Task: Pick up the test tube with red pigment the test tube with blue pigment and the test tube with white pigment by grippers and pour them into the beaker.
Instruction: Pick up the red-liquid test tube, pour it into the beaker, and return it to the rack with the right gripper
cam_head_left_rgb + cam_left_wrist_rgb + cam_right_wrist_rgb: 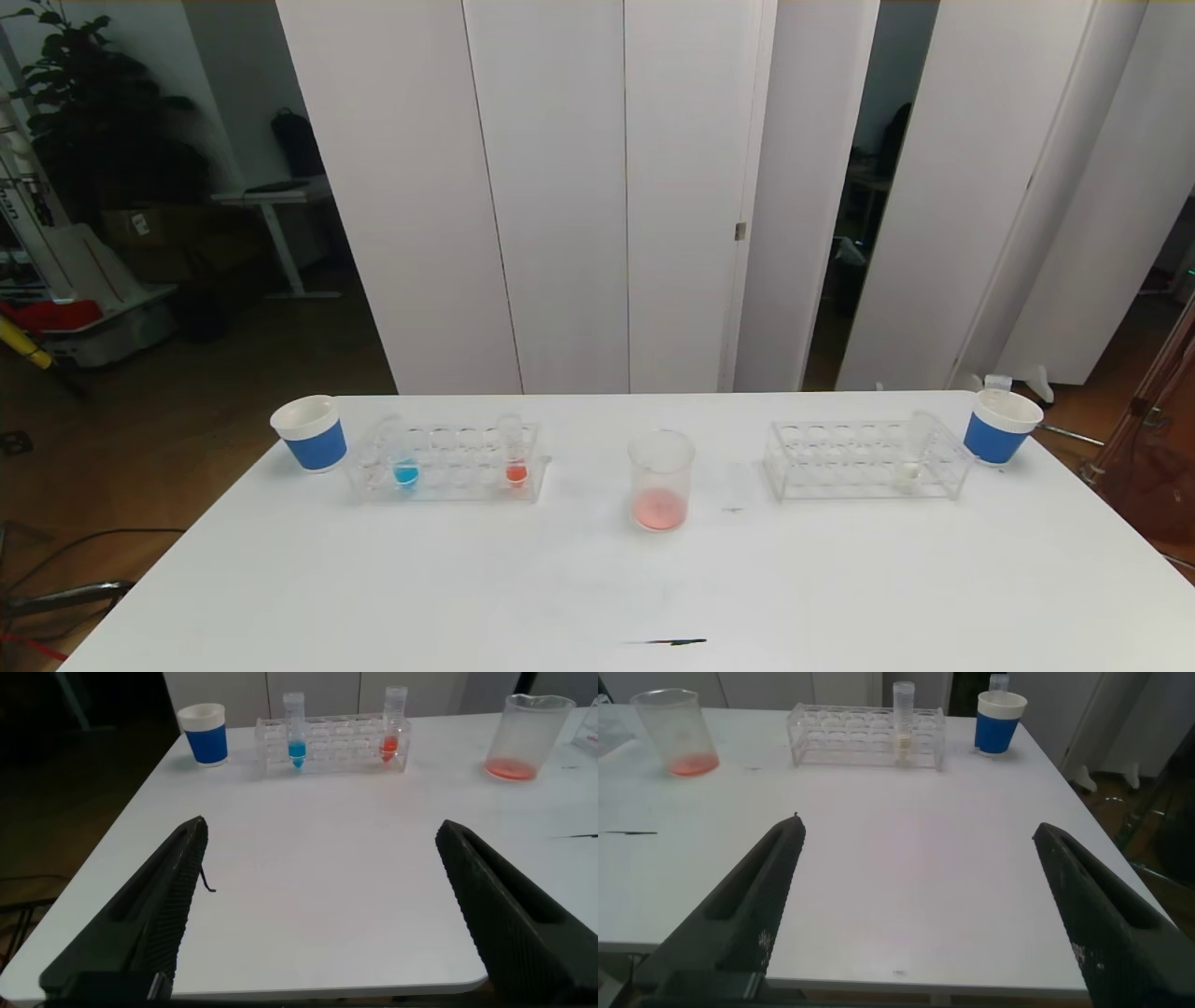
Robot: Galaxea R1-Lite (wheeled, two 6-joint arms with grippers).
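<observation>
Left gripper (318, 905): jaws spread wide, nothing between them; held low over the near left edge of the table (373, 579), out of the head view.
Right gripper (915, 905): jaws spread wide, holding nothing; low over the near right edge of the table, also out of the head view.
Beaker (661, 481): upright near the table's middle, a shallow layer of pinkish-red liquid at its bottom; about 12 o'clock from the robot.
Left rack (446, 462): clear plastic, at about 10 o'clock from the beaker's spot, well apart from it.
Test tube with blue pigment (404, 467): upright in the left rack, toward its left end.
Test tube with red pigment (515, 462): upright at the right end of the same rack, orange-red liquid at the bottom.
Right rack (864, 457): clear plastic, at about 2 o'clock, well apart from the beaker.
Test tube with white pigment (910, 457): upright toward the right end of the right rack, pale cream liquid low in it.
Left cup (309, 432): white with blue sleeve, just beside the left rack's outer end.
Right cup (999, 425): same kind, just beside the right rack's outer end.
Dark mark (667, 642): thin streak on the tabletop, at 6 o'clock from the beaker.
</observation>
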